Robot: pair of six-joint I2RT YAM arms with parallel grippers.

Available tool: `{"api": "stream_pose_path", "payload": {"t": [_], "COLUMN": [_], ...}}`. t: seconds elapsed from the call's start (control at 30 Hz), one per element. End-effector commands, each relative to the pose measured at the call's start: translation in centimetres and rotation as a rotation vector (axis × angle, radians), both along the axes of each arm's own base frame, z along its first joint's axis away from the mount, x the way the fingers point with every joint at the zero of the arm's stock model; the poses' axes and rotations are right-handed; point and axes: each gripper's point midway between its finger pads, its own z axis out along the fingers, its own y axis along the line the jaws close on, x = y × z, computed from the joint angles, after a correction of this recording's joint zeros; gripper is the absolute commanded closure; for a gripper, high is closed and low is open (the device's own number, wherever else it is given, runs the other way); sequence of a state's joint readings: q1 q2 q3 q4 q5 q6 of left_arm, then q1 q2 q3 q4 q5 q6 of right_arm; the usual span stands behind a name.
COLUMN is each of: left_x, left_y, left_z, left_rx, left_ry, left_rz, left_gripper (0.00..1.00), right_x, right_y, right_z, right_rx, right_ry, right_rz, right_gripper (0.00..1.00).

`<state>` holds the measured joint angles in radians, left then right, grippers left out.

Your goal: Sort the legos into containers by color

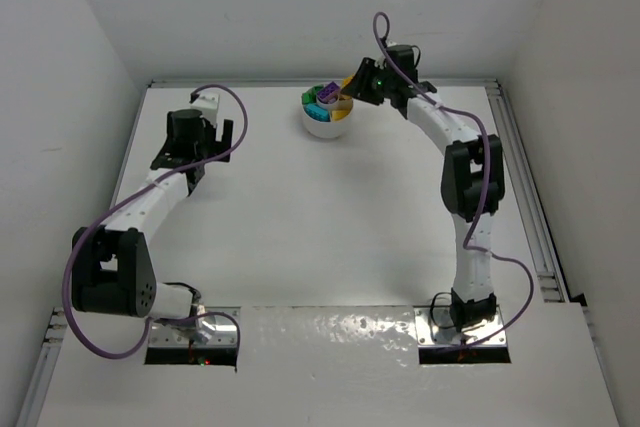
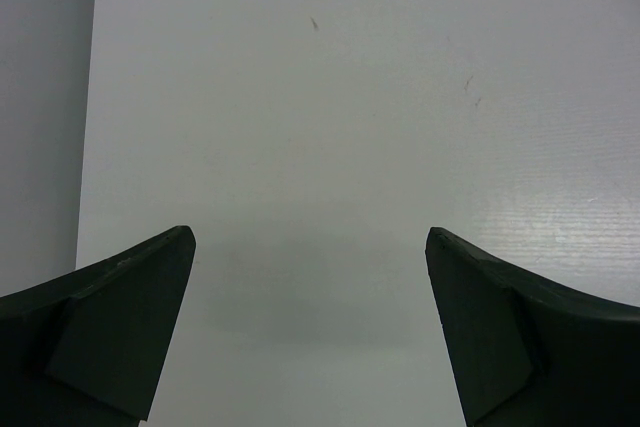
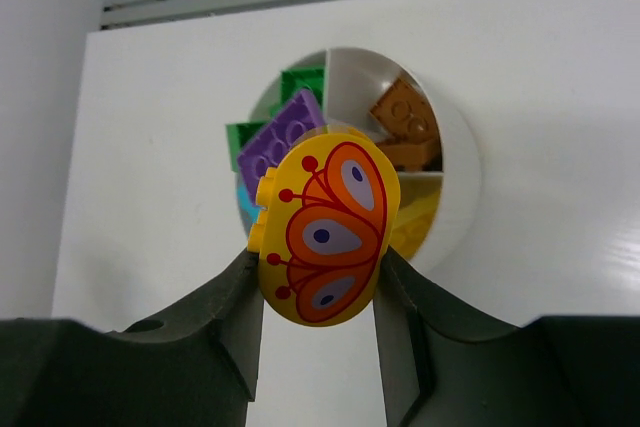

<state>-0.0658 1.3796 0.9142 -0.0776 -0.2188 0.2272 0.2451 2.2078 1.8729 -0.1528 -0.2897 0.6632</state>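
Looking through the right wrist camera, I see the right fingers (image 3: 225,327) clamped on a rounded yellow piece (image 3: 325,232), one finger on each of its sides; its face carries an orange-red wing pattern with pale lilac spots, and small studs show along the edge by the left-hand finger. The piece stands upright between the fingertips and hides the middle of the view; directly beyond it lies the round white dish (image 3: 460,177), tipped toward the camera so that its wedge sections show.

Past the fingertips and just behind the held piece a purple brick (image 3: 285,137) lies in one section; green bricks (image 3: 305,82) sit further out beyond it; orange bricks (image 3: 405,117) fill the section out beyond the right-hand finger; a yellow brick (image 3: 415,222) shows in the section nearest that same finger; a sliver of teal brick (image 3: 245,202) peeks out beside the left-hand finger. I cannot tell which section the held piece is over.

From the top camera the right fingers (image 1: 365,82) sit at the far right rim of the dish (image 1: 322,127), close against it; the held piece itself is too small there for me to make out.

The left fingers (image 2: 130,317) are spread wide with nothing between them; only the bare white surface (image 2: 350,97) shows in the gap and beyond the tips. In the top view the left fingers (image 1: 215,137) hang well apart from the dish, off to its left.
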Motion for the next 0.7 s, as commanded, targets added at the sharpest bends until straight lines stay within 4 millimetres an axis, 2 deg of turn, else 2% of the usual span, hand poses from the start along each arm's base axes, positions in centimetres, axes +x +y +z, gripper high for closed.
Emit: {"api": "stream_pose_path", "payload": {"t": [0.0,0.03,0.1,0.23,0.67], "left_x": [0.4,0.4,0.4,0.5,0.5], "left_y": [0.0,0.0,0.0,0.1,0.5], "left_z": [2.0,1.9,1.7,1.7,2.0], "left_rx": [-0.004,-0.003,-0.003,0.000,0.017], "left_ry": [-0.079,-0.077,-0.077,-0.077,-0.080], "left_rz": [0.007,0.006,0.006,0.006,0.020], "left_gripper": [0.01,0.01,0.01,0.01,0.01], "right_x": [-0.2,-1.1,-2.0,-2.2,-1.7], "right_y": [0.3,0.5,1.2,2.0,1.7], "right_z": [3.3,1.7,1.2,-0.1,-1.2], "right_rx": [-0.032,-0.057,-0.112,-0.116,-0.086], "right_ry": [-0.094,-0.075,-0.110,-0.101,-0.079], "right_rz": [-0.040,-0.037,-0.029,-0.035,-0.102], "right_gripper": [1.00,1.00,1.00,1.00,1.00]}}
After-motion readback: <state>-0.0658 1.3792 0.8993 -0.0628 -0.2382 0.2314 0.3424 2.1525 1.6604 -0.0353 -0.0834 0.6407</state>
